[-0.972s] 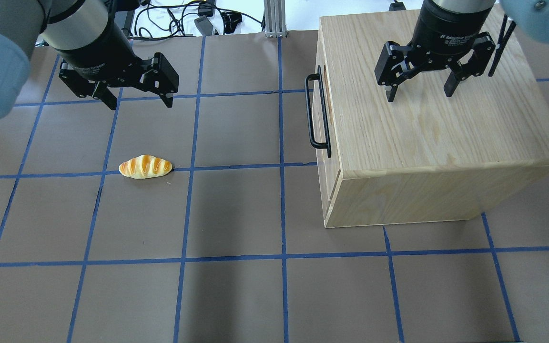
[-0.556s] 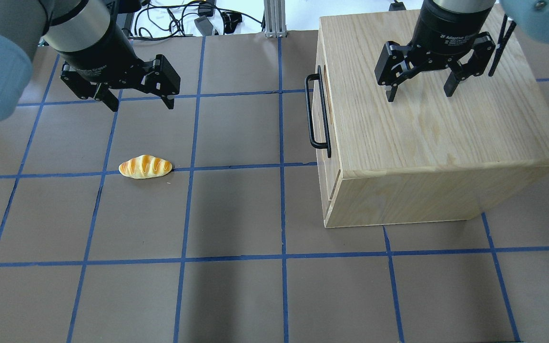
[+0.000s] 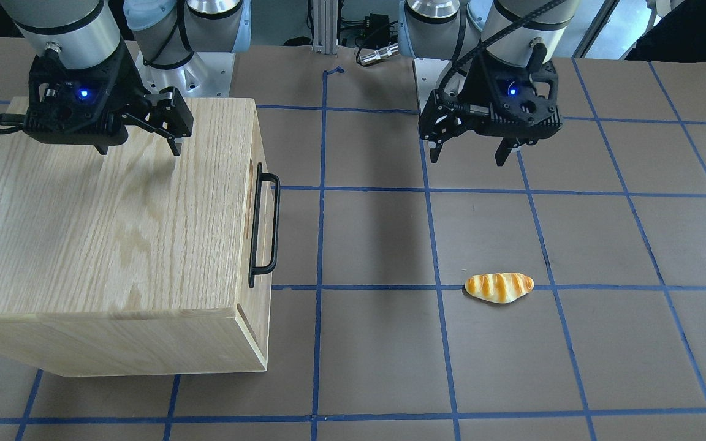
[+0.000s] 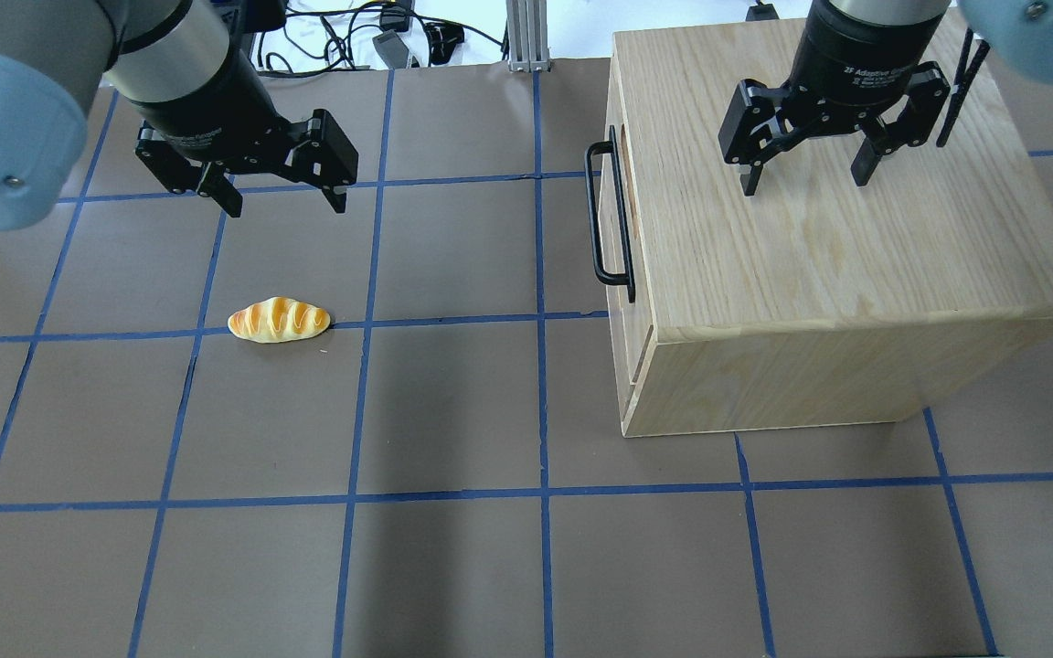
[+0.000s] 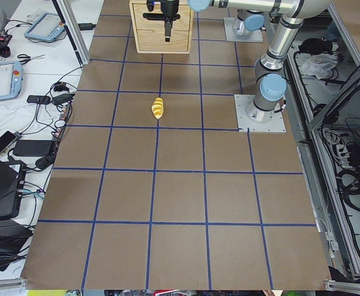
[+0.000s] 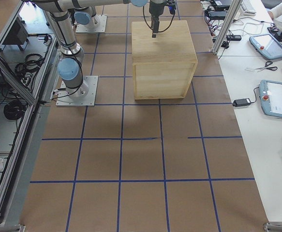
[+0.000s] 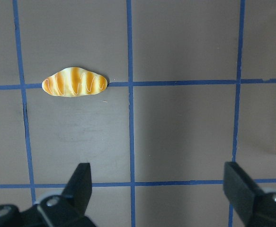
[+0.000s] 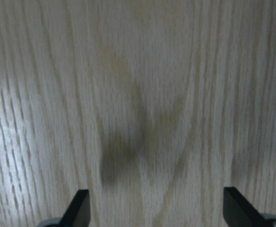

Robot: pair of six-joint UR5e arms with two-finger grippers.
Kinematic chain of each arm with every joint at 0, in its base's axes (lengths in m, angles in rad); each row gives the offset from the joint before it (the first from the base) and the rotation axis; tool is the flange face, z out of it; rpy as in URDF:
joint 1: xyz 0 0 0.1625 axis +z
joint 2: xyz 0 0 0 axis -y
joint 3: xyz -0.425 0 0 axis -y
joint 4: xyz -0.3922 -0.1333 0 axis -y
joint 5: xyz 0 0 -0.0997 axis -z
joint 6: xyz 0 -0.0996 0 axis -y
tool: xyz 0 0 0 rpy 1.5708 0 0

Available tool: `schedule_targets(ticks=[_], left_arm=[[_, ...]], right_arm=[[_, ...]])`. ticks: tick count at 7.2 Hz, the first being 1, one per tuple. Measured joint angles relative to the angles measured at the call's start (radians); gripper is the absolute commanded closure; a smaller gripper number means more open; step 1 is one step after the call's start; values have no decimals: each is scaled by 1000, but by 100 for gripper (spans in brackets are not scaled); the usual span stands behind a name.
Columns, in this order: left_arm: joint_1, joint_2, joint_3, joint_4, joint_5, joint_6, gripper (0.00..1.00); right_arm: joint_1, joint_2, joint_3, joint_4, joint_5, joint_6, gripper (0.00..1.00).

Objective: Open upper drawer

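Observation:
The upper drawer sits shut in the oak cabinet [image 4: 819, 274]; only its long black bar handle [image 4: 601, 215] shows clearly, facing the table's middle. The handle also shows in the front view [image 3: 265, 226]. My left gripper [image 4: 287, 206] is open and empty above the mat, well to the left of the handle; the front view [image 3: 467, 159] and left wrist view [image 7: 159, 189] show it too. My right gripper [image 4: 803, 183] is open and empty just above the cabinet top, which fills the right wrist view [image 8: 142, 94].
A toy bread roll [image 4: 279, 320] lies on the brown mat near my left gripper, also in the left wrist view [image 7: 75, 82]. Blue tape lines grid the mat. Cables lie beyond the table's far edge [image 4: 353, 37].
My left gripper has moved right and a little nearer the bread roll's side of the mat. The right gripper, cabinet and roll have not moved.

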Motion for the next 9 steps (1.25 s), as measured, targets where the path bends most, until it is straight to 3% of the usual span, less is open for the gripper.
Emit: schedule_targets(ticks=[2, 6, 9], left_arm=[[-65, -65, -2, 80, -67, -44, 0], [-155, -211, -3, 379, -275, -162, 0], [-192, -285, -6, 432, -357, -162, 0]], right_arm=[[0, 0, 0, 0, 0, 0, 0], [0, 0, 1, 0, 0, 0, 0], [0, 0, 0, 0, 0, 0, 0]])
